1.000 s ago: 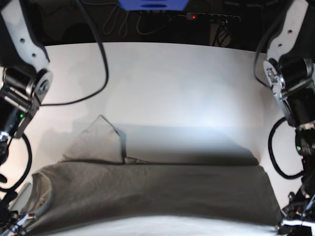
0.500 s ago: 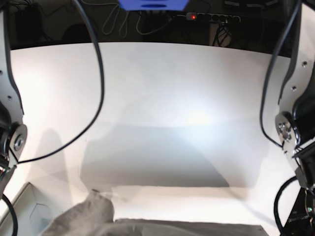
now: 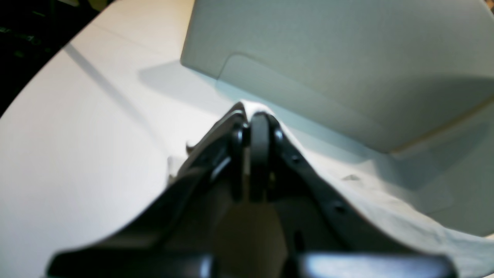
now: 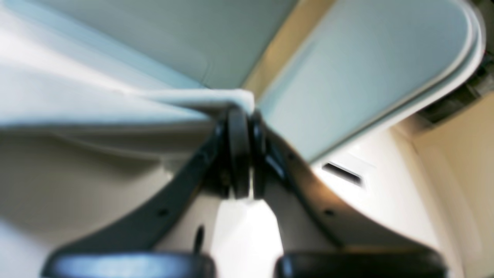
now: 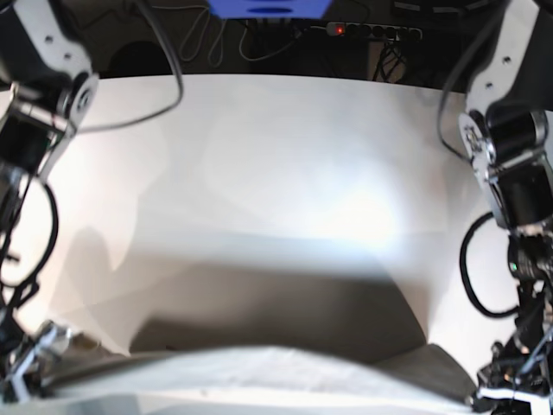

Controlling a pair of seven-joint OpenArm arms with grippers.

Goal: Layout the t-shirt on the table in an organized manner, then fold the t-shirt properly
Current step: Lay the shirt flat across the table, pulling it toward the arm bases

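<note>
My left gripper and right gripper pinched tight on t-shirt edge; cloth now spread low in frame, lifted off table; layout stage.

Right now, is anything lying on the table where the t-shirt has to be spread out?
Nothing visible. Both grippers, left and right, are shut on the t-shirt, holding it at the near edge; the table beyond it shows only bare white surface and shadow.

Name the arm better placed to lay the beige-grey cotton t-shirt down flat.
Neither alone: left gripper and right gripper are each shut on the beige-grey cotton t-shirt, so both should lower together.
</note>
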